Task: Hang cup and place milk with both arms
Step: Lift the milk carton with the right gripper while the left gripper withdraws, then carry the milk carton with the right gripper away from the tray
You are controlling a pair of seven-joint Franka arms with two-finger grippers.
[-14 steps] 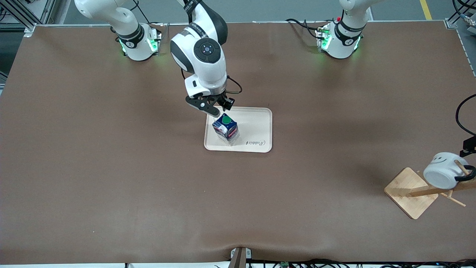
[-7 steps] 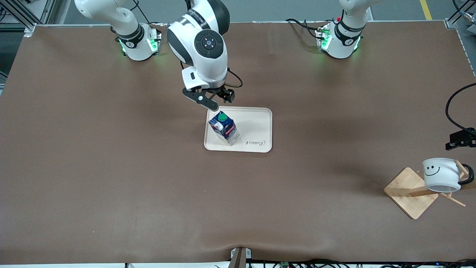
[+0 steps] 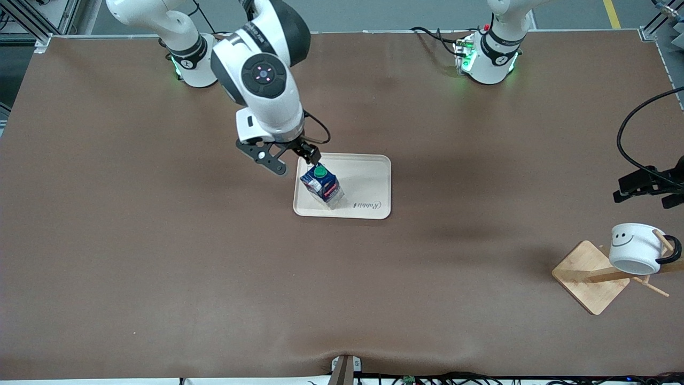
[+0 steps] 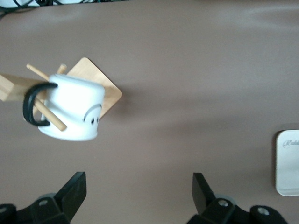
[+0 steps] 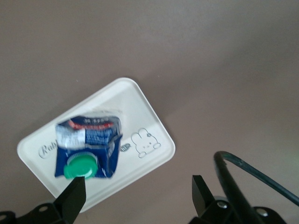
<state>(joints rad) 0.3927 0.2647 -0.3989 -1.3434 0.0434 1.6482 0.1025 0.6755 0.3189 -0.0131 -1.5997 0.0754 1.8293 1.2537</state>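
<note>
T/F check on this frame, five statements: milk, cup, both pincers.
1. The milk stands on the tray. True.
2. The right pincer grips the milk. False: it is open, above the tray's edge, holding nothing.
3. The cup hangs by its handle on the wooden rack. True.
4. The left pincer is shut on the cup. False: it is open and apart from the cup.
5. The cup sits on the tray beside the milk. False: it is on the rack at the left arm's end.

"Rabbit" in script on the tray [image 3: 374, 182]
</note>
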